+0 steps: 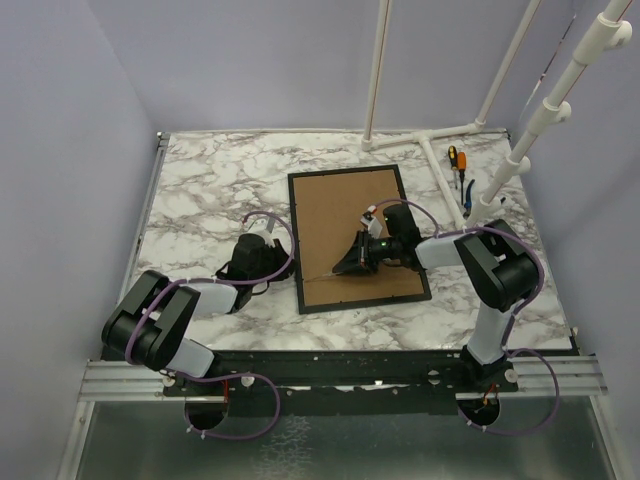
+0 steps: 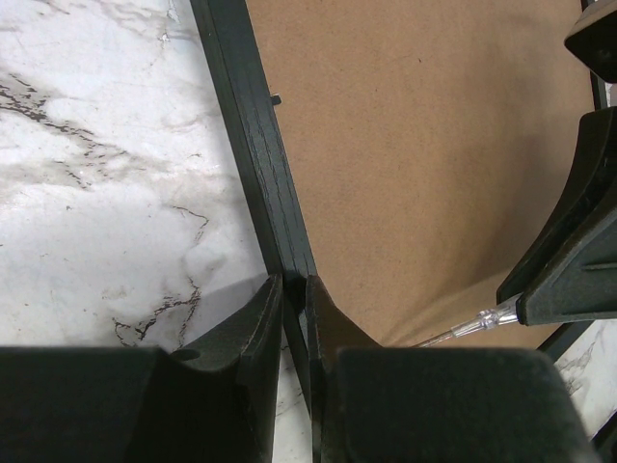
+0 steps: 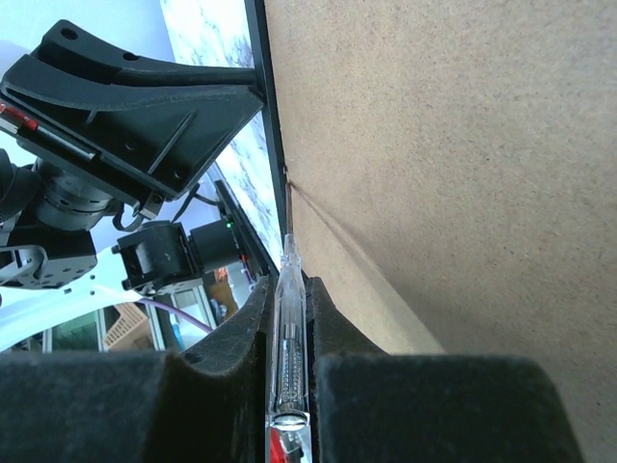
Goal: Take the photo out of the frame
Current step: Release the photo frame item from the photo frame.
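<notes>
Closest in, my right jaws are closed on a clear-handled screwdriver. Its shaft runs out to the left inner edge of the frame, where the backing board meets the black border. My left jaws pinch that same border from outside, farther from the frame's near corner. The frame lies back-up on the marble surface. I cannot see the photo; I judge it is underneath the board, inside the frame.

The tip is what worries me. If it skids off the border it could gouge the board, or dive under it and crease the print. The handle is smooth and narrow, so a hard pry might twist it in my right jaws. My left hold is only on a thin rail, and an upward lever could pull the frame free or slide it across the surface.
</notes>
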Robot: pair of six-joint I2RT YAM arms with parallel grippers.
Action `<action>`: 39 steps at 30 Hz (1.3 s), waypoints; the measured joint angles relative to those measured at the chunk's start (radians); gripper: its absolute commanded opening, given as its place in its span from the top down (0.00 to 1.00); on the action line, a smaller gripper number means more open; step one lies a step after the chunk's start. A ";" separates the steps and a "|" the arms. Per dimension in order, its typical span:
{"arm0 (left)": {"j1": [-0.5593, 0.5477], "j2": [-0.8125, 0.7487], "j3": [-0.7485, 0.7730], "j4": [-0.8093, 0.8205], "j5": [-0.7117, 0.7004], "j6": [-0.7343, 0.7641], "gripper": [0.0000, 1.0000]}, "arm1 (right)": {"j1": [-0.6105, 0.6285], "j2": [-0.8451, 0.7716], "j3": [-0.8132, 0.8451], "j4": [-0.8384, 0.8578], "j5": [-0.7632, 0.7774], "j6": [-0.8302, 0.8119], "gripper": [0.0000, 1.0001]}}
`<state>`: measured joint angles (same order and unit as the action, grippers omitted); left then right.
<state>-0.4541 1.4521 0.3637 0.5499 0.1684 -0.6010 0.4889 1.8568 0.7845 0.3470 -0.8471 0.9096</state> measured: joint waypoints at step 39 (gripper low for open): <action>0.000 0.000 0.000 0.000 0.000 0.000 0.85 | -0.019 0.000 0.016 -0.026 0.000 0.020 1.00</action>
<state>-0.4541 1.4517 0.3637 0.5499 0.1684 -0.6006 0.4698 1.8568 0.8001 0.3210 -0.8467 0.9298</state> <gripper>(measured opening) 0.156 0.133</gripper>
